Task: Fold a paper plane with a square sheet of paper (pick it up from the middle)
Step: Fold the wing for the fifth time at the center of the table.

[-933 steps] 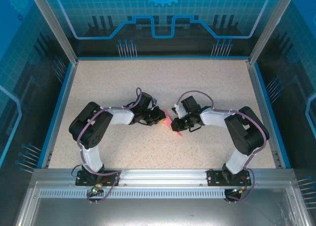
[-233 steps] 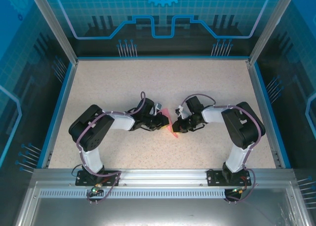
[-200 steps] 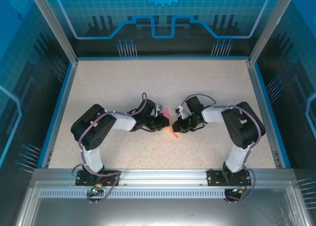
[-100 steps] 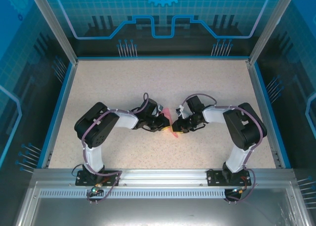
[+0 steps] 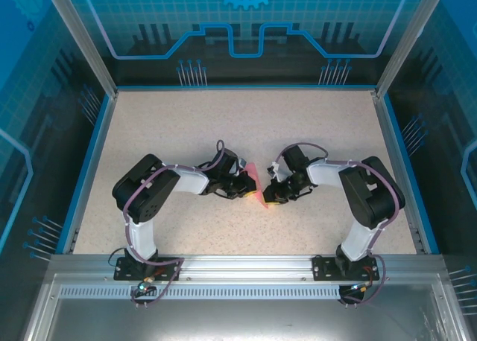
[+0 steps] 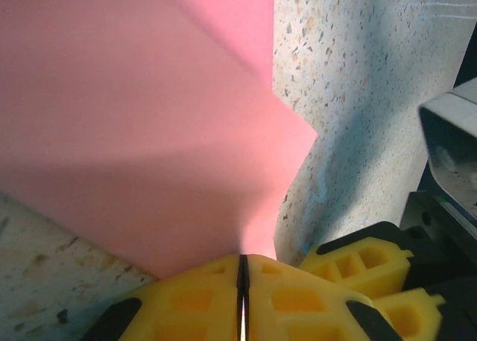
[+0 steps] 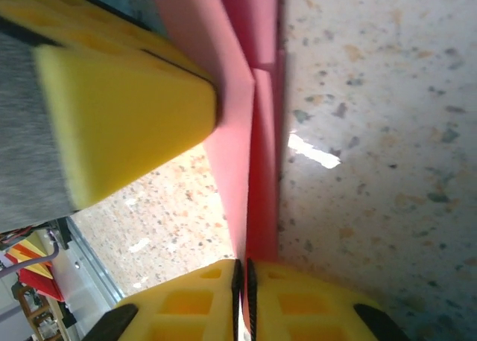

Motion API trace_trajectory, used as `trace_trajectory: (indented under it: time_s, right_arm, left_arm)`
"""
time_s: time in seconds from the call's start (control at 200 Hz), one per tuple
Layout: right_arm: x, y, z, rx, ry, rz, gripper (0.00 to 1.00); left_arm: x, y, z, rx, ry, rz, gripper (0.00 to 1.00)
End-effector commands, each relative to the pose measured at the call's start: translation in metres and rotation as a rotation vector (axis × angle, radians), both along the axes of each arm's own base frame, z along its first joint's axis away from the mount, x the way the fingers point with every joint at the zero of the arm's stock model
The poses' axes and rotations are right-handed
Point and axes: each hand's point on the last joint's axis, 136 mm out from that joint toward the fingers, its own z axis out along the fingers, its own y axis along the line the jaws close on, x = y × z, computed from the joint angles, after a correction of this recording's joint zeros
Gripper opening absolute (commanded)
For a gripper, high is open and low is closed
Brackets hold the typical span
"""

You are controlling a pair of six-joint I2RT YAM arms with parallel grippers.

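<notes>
Now the left gripper [image 6: 242, 270] and right gripper [image 7: 243, 274] have moved closer together at the pink paper [image 6: 141, 110], the left pinching it and the right loosely around it, so the folding looks only partway done.

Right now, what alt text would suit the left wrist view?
A thin pink-red folded paper sheet, pinched at its near edge between the shut yellow fingers of the left tool, spreads over a speckled beige tabletop.

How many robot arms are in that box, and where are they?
2. The left arm reaches in from the left and the right arm from the right. Both have their fingers around the pink paper in the middle.
</notes>
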Motion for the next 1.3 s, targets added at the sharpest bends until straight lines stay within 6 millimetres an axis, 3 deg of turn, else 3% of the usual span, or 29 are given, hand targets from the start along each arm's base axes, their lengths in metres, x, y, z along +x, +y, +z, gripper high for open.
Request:
trace_trajectory:
  time_s: [0.0, 0.145, 0.445, 0.605, 0.625, 0.76, 0.97, 1.225, 1.295]
  right_arm:
    - [-0.007, -0.006, -0.014, -0.054, 0.041, 0.008, 0.11]
    - [-0.009, -0.008, -0.018, -0.068, 0.056, 0.007, 0.11]
    - [0.011, -0.012, 0.026, -0.129, -0.146, -0.012, 0.19]
    - [0.007, 0.005, 0.028, -0.170, -0.222, 0.053, 0.14]
    - [0.014, 0.011, 0.034, -0.163, -0.242, 0.050, 0.12]
    - [0.018, 0.018, 0.022, -0.165, -0.217, 0.054, 0.05]
    - [0.009, 0.015, 0.001, -0.193, -0.160, 0.077, 0.01]
    - [-0.007, -0.004, -0.008, -0.258, -0.112, 0.091, 0.01]
    - [-0.024, -0.015, -0.017, -0.288, -0.067, 0.101, 0.01]
  left_arm:
    - [-0.008, 0.010, -0.020, 0.086, 0.041, 0.004, 0.11]
    - [-0.008, 0.011, -0.021, 0.090, 0.043, 0.009, 0.11]
    - [-0.009, 0.013, -0.022, 0.106, 0.052, 0.012, 0.11]
    - [-0.008, 0.014, -0.022, 0.113, 0.053, 0.015, 0.11]
    - [-0.008, 0.014, -0.022, 0.113, 0.053, 0.016, 0.11]
    - [-0.009, 0.015, -0.023, 0.120, 0.056, 0.017, 0.10]
    - [-0.009, 0.016, -0.026, 0.127, 0.065, 0.024, 0.08]
    - [-0.012, 0.028, -0.035, 0.205, 0.102, 0.050, 0.06]
    - [-0.014, 0.032, -0.040, 0.234, 0.118, 0.057, 0.04]
